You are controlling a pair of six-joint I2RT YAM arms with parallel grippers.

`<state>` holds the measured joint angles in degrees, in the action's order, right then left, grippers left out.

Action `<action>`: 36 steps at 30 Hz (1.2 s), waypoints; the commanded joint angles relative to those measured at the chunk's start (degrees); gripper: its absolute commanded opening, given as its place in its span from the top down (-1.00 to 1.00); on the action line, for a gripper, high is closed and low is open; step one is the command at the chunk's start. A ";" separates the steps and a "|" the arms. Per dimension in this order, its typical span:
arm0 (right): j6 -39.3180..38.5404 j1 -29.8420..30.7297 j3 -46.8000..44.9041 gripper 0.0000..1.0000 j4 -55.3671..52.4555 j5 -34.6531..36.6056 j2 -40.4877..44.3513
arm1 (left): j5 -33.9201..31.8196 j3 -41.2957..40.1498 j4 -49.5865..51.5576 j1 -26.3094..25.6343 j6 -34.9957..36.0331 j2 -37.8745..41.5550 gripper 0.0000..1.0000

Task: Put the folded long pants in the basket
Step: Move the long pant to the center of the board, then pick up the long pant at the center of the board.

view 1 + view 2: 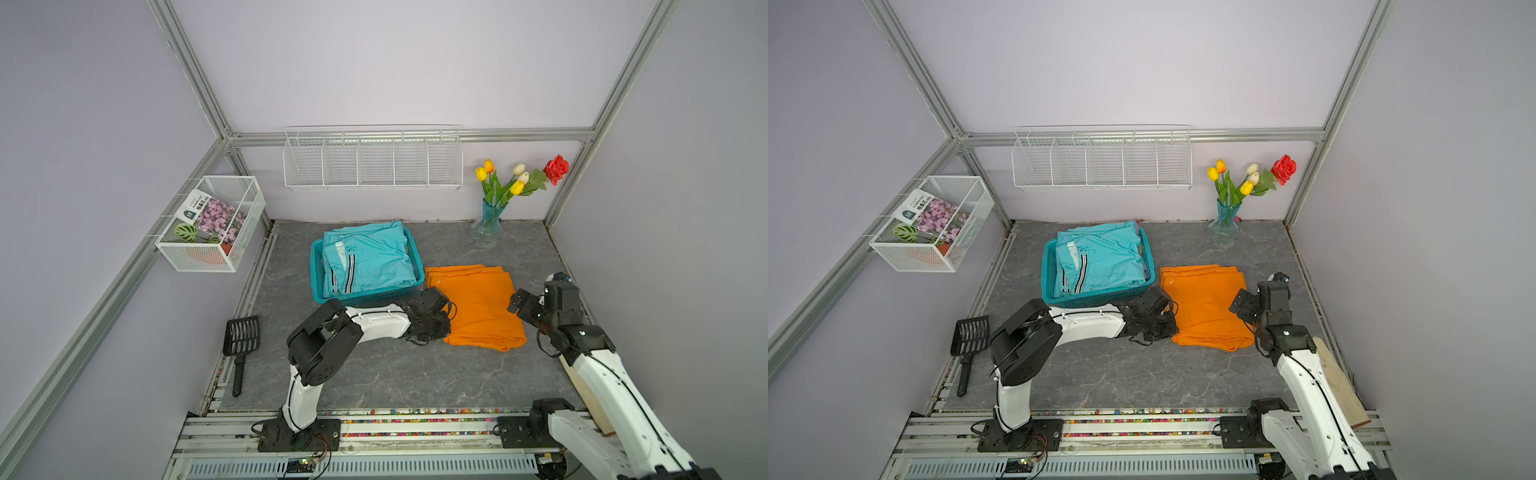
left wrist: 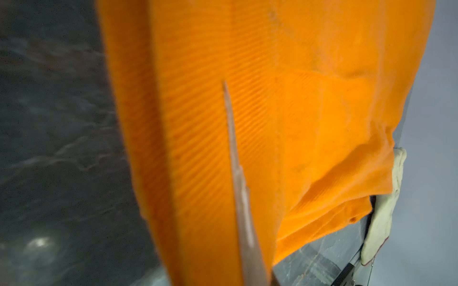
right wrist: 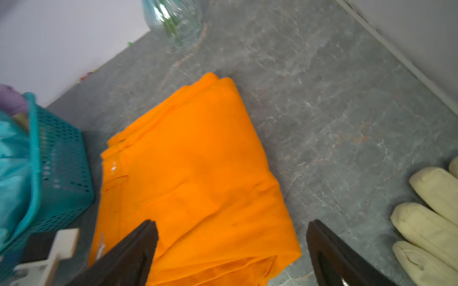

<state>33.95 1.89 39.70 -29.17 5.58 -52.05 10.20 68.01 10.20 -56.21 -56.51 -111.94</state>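
Logging the bench [image 1: 374, 374] state. The orange pants [image 1: 478, 307] lie folded flat on the grey surface, just beside the right wall of the basket [image 1: 318, 270] and not inside it. The basket sits toward the back of the bench and is filled above its rim. The teal pants [image 1: 374, 257], with a black-and-white stripe, lie on top and overhang the far rim. A scrap of lilac cloth [image 3: 11, 100] shows at the basket's corner beneath them.

The left arm reaches low across the bench, and its wrist meets the left edge of the orange pants near the front corner. In the left wrist view orange cloth fills most of the picture. One of the left fingers [image 2: 238, 178] shows edge-on against the cloth, while the other is hidden behind the fabric. They appear pressed together, pinching the edge of the orange pants.

The right fingers [image 3: 138, 247] are spread wide above the near right part of the orange pants; they do not touch it. A cream glove [image 3: 431, 215] lies on the bench to the right of the orange pants, apart from them.
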 commanded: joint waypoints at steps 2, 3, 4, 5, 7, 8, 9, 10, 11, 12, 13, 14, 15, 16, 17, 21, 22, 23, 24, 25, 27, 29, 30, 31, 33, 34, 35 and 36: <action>0.32 -3.51 0.08 -0.97 4.43 -8.29 -6.58 | -3.03 -2.78 3.23 1.65 0.36 2.12 1.00; -0.17 -3.55 0.88 -0.97 4.55 -8.80 -8.73 | -3.07 -3.49 2.85 2.00 0.27 2.38 1.00; -0.55 -3.59 1.43 -0.97 4.71 -9.23 -10.60 | -2.91 -4.03 2.56 2.29 0.40 2.49 1.00; -0.79 -3.65 2.02 -0.97 4.90 -9.44 -12.74 | -2.55 -4.28 2.29 2.51 0.84 2.30 1.00; -1.00 -3.77 2.74 -0.96 5.64 -9.45 -16.56 | -1.73 -3.49 3.16 3.20 1.46 1.15 1.00; -1.06 -3.82 3.04 -0.97 6.21 -9.81 -18.71 | -0.88 -3.12 3.04 3.57 1.76 0.50 1.00; -0.99 -3.89 3.23 -0.97 7.00 -10.54 -20.86 | -0.14 -2.76 2.95 3.89 1.84 -0.15 1.00; -0.91 -3.94 3.51 -0.97 7.50 -11.32 -22.77 | 0.04 -2.43 3.11 4.00 1.89 -0.72 1.00; -0.90 -4.04 3.74 -0.97 8.37 -12.42 -24.83 | -0.07 -2.06 3.33 4.15 1.98 -1.04 1.00; -1.09 -4.28 4.27 -0.97 8.53 -13.97 -26.67 | -0.30 -1.80 3.58 4.17 1.95 -1.25 1.00; -1.29 -4.55 4.97 -0.96 8.24 -14.68 -28.24 | -0.35 -1.59 3.84 4.09 1.91 -1.35 1.00; -1.30 -4.56 5.44 -0.95 8.48 -15.04 -29.59 | -0.46 -1.56 3.91 4.16 1.87 -1.33 1.00; -1.26 -4.70 5.81 -0.89 8.84 -15.60 -30.83 | -0.48 -1.73 3.80 4.11 1.85 -1.06 1.00; -1.27 -4.71 5.99 -0.76 9.45 -16.26 -31.60 | -0.49 -1.90 3.85 4.12 1.89 -0.85 1.00; -1.29 -4.79 6.09 -0.56 10.32 -17.13 -32.40 | -0.70 -1.91 4.10 4.16 2.01 -0.67 1.00; -1.08 -4.87 7.21 0.04 11.76 -18.36 -36.09 | -1.10 -1.40 4.88 4.18 2.35 -0.60 1.00; -1.16 -4.88 7.52 0.13 12.08 -18.78 -36.68 | -0.97 -1.26 4.83 4.18 2.43 -0.57 1.00; -1.17 -4.83 7.74 0.25 12.52 -19.23 -37.21 | -0.67 -1.01 4.84 4.19 2.54 -0.69 1.00; -1.17 -4.88 7.91 0.36 12.59 -19.21 -37.41 | -0.67 -0.59 5.21 4.17 2.78 -0.76 1.00; -1.17 -4.88 8.04 0.49 12.59 -18.90 -37.42 | -0.74 -0.14 5.59 4.17 2.99 -0.82 1.00; -1.17 -4.86 8.03 0.72 12.62 -18.10 -37.09 | -0.79 0.52 6.23 4.14 3.24 -0.96 1.00; -1.08 -4.96 7.93 1.00 12.89 -17.55 -36.60 | -0.72 0.89 6.39 4.26 3.30 -1.12 1.00; -1.04 -4.90 7.93 1.00 13.14 -17.44 -36.08 | -0.73 1.21 6.62 4.25 3.37 -1.12 1.00; -1.08 -4.96 7.93 1.00 13.46 -17.59 -35.20 | -0.73 1.78 7.08 4.21 3.58 -1.04 1.00; -1.26 -4.95 7.59 1.00 14.20 -18.39 -32.64 | -1.32 4.35 10.07 4.42 4.52 -0.68 1.00; -1.34 -4.92 7.56 1.00 14.09 -18.50 -31.09 | -2.12 6.33 12.48 4.39 5.06 -0.14 1.00; -1.39 -4.88 7.54 1.00 13.67 -18.47 -29.44 | -2.89 8.16 14.50 4.44 5.54 0.61 1.00; -1.43 -4.88 7.74 1.00 13.03 -18.49 -27.57 | -3.67 10.48 16.96 4.39 6.13 1.51 1.00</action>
<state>33.12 -2.98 46.76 -18.11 -12.78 -84.77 10.76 73.08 20.86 -52.53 -53.10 -111.63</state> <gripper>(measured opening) 0.100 0.106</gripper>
